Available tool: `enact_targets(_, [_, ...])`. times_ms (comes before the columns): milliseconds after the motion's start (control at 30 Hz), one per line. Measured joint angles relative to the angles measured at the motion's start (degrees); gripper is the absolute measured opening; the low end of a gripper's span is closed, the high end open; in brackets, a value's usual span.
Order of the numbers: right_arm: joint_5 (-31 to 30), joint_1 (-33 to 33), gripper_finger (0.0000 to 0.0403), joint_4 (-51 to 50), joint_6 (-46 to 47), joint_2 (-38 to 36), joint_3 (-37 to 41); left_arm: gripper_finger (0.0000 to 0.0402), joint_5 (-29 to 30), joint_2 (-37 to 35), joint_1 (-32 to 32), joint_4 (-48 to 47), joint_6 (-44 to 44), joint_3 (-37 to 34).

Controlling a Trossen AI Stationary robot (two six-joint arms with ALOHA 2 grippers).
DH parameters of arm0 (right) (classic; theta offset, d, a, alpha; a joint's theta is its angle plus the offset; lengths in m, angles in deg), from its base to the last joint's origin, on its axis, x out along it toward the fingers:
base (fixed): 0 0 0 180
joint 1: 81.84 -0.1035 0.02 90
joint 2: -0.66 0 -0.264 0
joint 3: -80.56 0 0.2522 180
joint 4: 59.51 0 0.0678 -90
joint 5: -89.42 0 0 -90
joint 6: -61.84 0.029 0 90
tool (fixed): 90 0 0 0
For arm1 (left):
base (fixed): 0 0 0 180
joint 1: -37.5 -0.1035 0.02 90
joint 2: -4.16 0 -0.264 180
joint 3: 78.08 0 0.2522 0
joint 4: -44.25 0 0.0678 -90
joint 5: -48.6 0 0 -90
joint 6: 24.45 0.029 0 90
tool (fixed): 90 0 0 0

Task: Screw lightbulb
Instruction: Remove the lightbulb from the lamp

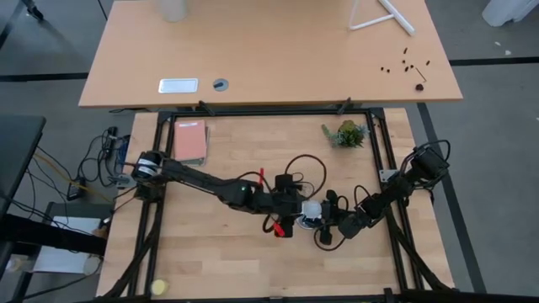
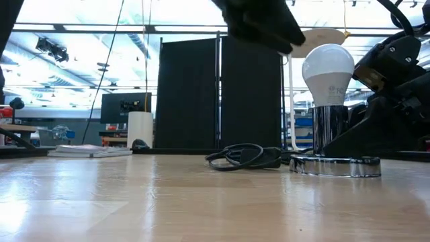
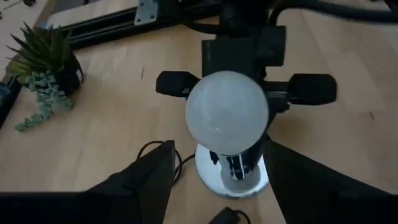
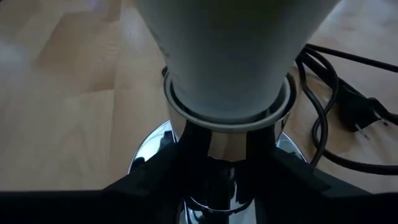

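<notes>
right gripper (image 1: 330, 220) reaching in low from the table's right side, dark fingers (image 4: 155, 171) straddling the shiny socket stem (image 4: 214, 165) just under the bulb; impossible to tell whether pinching the stem or merely bracketing it. sitting directly above those fingers, the lightbulb (image 4: 227, 53): white, pear-shaped, matte, narrowing into a pale collar where it is meeting the chrome socket. standing upright in the low view, lightbulb (image 2: 327, 74) on top of the mirrored socket stem (image 2: 329, 128), itself rising from a round silvery base disc (image 2: 334, 165) lying flat on the wooden table (image 2: 168, 202).

left gripper (image 1: 296, 212) hovering on the opposite side of the bulb, fingers (image 3: 146, 183) spread apart, not touching anything, with the lightbulb (image 3: 227, 112) showing as a round frosted globe between and beyond them. both grippers meeting near the table's middle, bulb (image 1: 312, 209) sandwiched between them.

farther out: black cord (image 1: 305, 168) looping on the table behind the socket, small potted plant (image 1: 347, 133) toward the far right, pinkish book (image 1: 189, 140) at the far left.
</notes>
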State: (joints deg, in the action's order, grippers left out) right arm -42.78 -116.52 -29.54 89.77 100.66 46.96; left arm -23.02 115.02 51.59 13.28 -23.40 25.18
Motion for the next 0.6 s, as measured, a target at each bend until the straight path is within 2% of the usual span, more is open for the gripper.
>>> enact_targets(267, [0.0, 0.0, 0.0205, 0.2, -0.5, 0.0, 0.0, 0.0273, -1.8, 0.2, -0.5, -11.0, 2.7, 9.5])
enact_targets(467, [0.0, 0.0, 0.0208, 0.2, 1.4, 0.0, 0.0, 0.0297, -4.4, 0.2, -1.1, -12.2, -0.1, 10.5])
enact_targets(600, [0.0, 0.0, 0.0226, 0.5, 1.7, 0.0, 0.0, 0.03, -4.8, 1.0, -1.0, -11.6, -0.2, 10.6])
